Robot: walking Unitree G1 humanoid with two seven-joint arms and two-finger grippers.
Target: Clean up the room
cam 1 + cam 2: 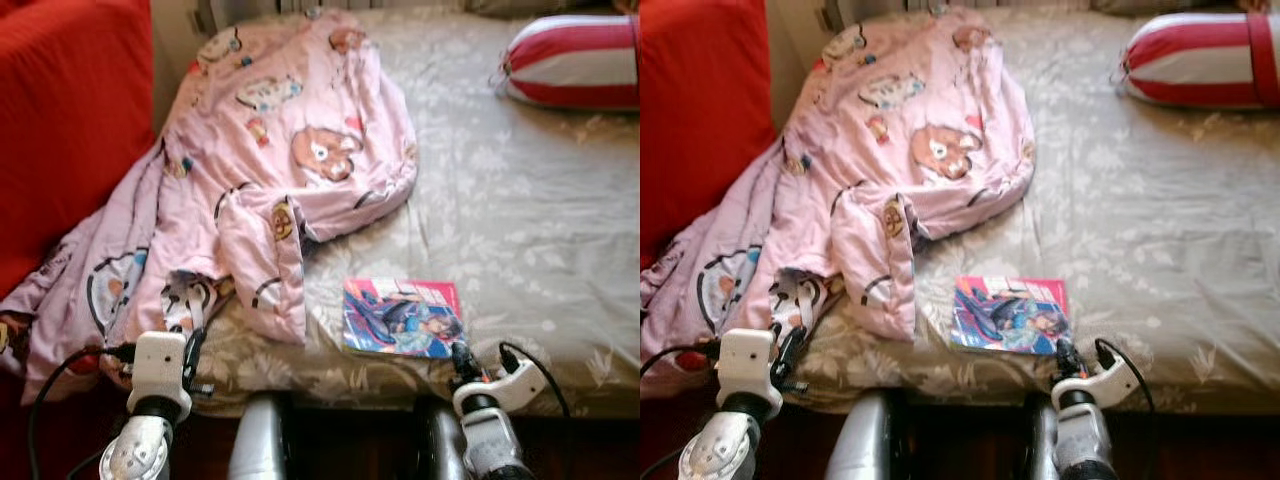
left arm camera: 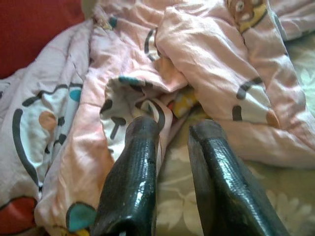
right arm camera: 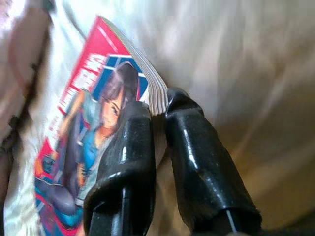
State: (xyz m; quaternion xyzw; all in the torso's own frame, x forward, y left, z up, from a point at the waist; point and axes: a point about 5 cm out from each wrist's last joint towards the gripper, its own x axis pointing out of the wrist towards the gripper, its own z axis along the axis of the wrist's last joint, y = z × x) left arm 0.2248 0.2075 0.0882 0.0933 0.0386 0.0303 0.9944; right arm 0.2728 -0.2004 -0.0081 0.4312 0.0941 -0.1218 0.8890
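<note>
Comic (image 1: 402, 317) lies low centre of the frame on the bed (image 1: 520, 220); my right end effector (image 3: 157, 105) pinches its corner. My left end effector (image 2: 172, 132), narrowly parted, holds nothing beside the blanket (image 1: 260, 170). I judge tidying barely begun.

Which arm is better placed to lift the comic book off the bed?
Right. The right gripper is shut on the comic book at its corner; the left gripper sits open by the pink blanket.

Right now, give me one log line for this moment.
right gripper: shut on book corner | left gripper: open at blanket edge | only right down at bed
</note>
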